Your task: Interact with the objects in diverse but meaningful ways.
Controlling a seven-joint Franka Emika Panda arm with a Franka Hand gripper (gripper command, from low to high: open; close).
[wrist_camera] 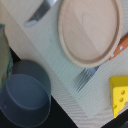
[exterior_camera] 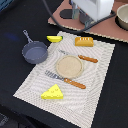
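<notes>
A striped mat (exterior_camera: pixel 95 70) is lying on the dark desk (exterior_camera: pixel 10 30). Near the mat's left edge in the exterior view a grey pan (exterior_camera: pixel 34 52) is sitting, with the banana (exterior_camera: pixel 54 38) just beside it at the far edge. The cheese (exterior_camera: pixel 52 92) is resting near the mat's front corner. The plate (exterior_camera: pixel 69 66) is lying in the middle, between the fork (exterior_camera: pixel 65 80) and the knife (exterior_camera: pixel 80 56). The bread (exterior_camera: pixel 84 41) is lying at the far edge. The pincer is showing at the top of the exterior view, and it is open.

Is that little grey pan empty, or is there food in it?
Empty. The pan shows only its bare grey inside in both views; the banana lies beside it.
</notes>
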